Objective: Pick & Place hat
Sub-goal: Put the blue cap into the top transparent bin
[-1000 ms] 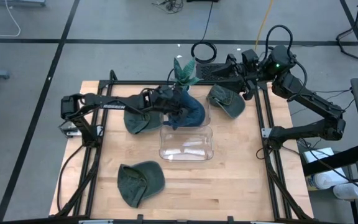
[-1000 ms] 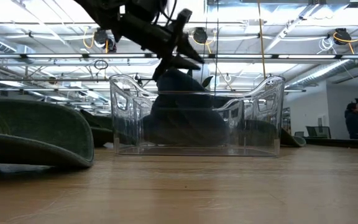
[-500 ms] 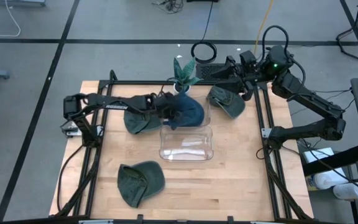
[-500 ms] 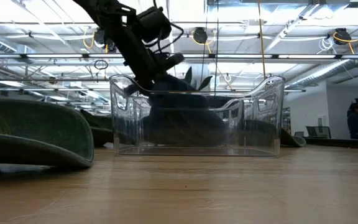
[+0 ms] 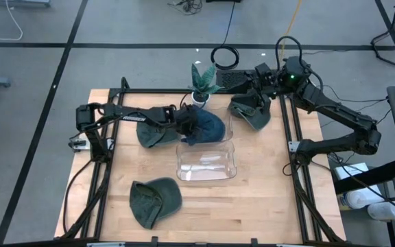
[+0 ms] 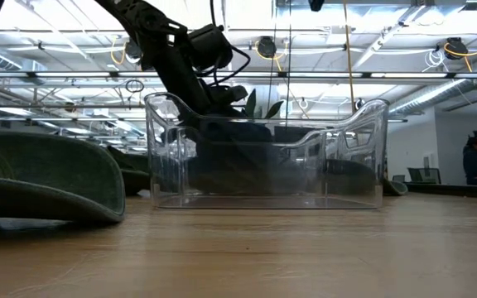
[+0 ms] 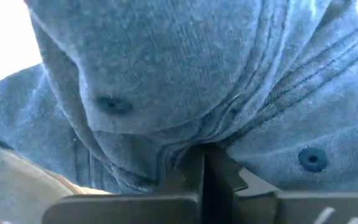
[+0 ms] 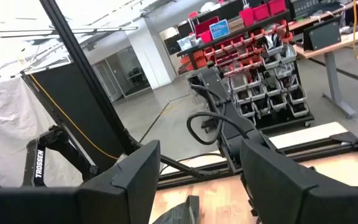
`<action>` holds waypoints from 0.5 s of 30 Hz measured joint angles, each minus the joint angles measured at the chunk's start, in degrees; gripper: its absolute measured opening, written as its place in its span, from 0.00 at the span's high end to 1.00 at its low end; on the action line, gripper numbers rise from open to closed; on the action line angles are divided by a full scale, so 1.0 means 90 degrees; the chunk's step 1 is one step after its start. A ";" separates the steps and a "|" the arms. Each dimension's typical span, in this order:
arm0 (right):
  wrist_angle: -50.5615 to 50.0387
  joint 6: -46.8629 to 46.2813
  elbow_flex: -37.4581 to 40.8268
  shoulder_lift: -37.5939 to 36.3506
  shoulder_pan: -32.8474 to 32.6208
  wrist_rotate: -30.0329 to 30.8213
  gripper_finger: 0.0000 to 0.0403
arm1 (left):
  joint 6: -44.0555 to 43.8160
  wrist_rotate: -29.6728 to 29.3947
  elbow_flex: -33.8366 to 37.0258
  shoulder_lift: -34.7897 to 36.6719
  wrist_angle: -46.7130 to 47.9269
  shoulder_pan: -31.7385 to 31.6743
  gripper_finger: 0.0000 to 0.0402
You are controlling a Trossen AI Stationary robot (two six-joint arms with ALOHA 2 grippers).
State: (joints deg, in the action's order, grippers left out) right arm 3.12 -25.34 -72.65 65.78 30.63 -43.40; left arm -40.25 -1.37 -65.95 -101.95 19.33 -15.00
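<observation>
Blue denim hat [image 7: 229, 81] fills the left gripper's [image 7: 202, 177] clamped view; right gripper [image 8: 197, 180] gapes; "TROSSEN" legible.

The blue hat [image 7: 166, 81] is showing as soft woven cloth, matt, with stitched seams and sewn eyelets. The bin [image 5: 206, 159] is looking like clear, glossy plastic, catching the light along its rim. The desk [image 5: 266, 199] is presenting pale, smooth wood with a faint grain. The green hat [image 5: 153, 200] is appearing as dull, matt cloth.
</observation>
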 joint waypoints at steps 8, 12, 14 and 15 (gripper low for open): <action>0.1032 -0.0172 0.0176 0.0000 0.0000 0.0009 0.48 | 0.0757 0.1353 0.0012 0.0376 -0.0268 -0.0351 0.95; 0.1358 -0.0186 0.0176 0.0000 0.0000 0.0007 0.48 | 0.0793 0.1487 0.0012 0.0739 -0.0299 -0.0414 0.87; 0.1470 -0.0281 0.0176 0.0000 0.0000 0.0015 0.48 | 0.0870 0.1383 0.0012 0.0950 -0.0331 -0.0414 0.80; 0.1490 -0.0317 0.0176 0.0000 0.0000 0.0010 0.48 | 0.0920 0.1315 0.0009 0.1054 -0.0365 -0.0414 0.76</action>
State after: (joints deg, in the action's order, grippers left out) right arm 16.53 -28.19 -71.07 65.78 30.63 -43.31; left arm -31.97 10.46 -65.87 -92.46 16.05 -18.72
